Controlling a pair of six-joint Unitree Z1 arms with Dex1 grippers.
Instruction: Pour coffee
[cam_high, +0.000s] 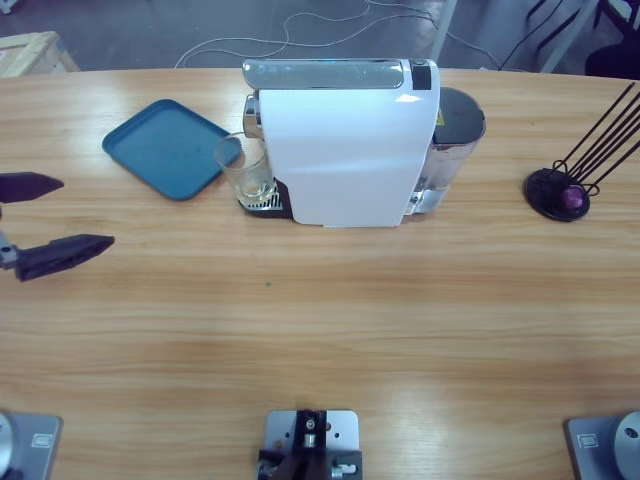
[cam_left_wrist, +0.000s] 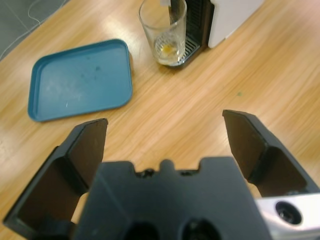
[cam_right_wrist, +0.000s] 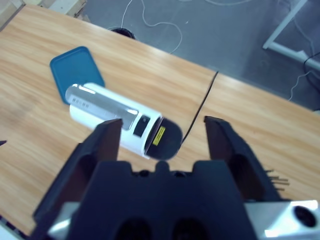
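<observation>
A clear glass tumbler (cam_high: 245, 165) (cam_left_wrist: 162, 27) stands upright on the drip tray at the left end of the white coffee machine (cam_high: 345, 145) (cam_left_wrist: 227, 17) (cam_right_wrist: 115, 116). A small yellow spot shows in its bottom. My left gripper (cam_high: 87, 212) (cam_left_wrist: 165, 120) hovers open over the table's left side, well short of the glass and pointing toward it. High above the table, my right gripper (cam_right_wrist: 162, 125) stands open, looking down on the machine. The right arm does not show in the high view.
A teal tray (cam_high: 170, 147) (cam_left_wrist: 80, 80) (cam_right_wrist: 75, 67) lies left of the machine, close beside the glass. A black capsule rack (cam_high: 565, 188) holding a purple capsule stands at the far right. Cables trail on the floor beyond the table's far edge.
</observation>
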